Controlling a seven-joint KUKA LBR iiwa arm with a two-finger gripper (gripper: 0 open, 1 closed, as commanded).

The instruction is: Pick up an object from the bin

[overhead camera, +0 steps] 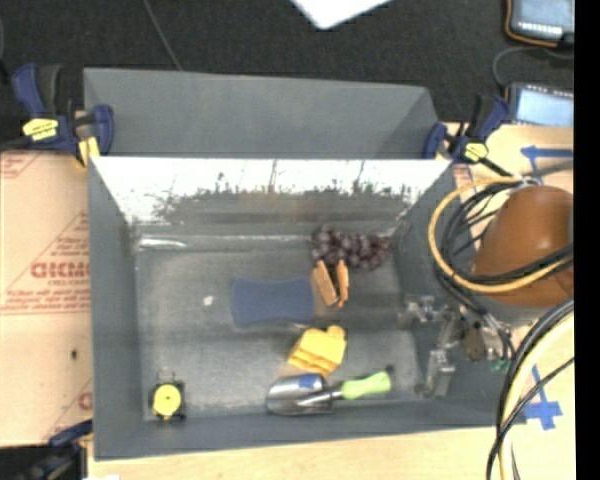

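My gripper point(438, 364) hangs low at the right side of the bin, close to the right wall, with nothing seen in it. Nearest to it, just to its left, lies a metal scoop with a green handle point(325, 391) along the bin's front. A crumpled yellow piece point(318, 349) rests just above the scoop. Further back, a tan, bread-like piece point(330, 283) leans against a flat blue pad point(270, 301).
A bunch of dark purple grapes point(352, 246) sits against the back wall. A small yellow round thing with a black base point(167, 399) stands in the front left corner. The arm with its orange cover and cables comes in over the right rim.
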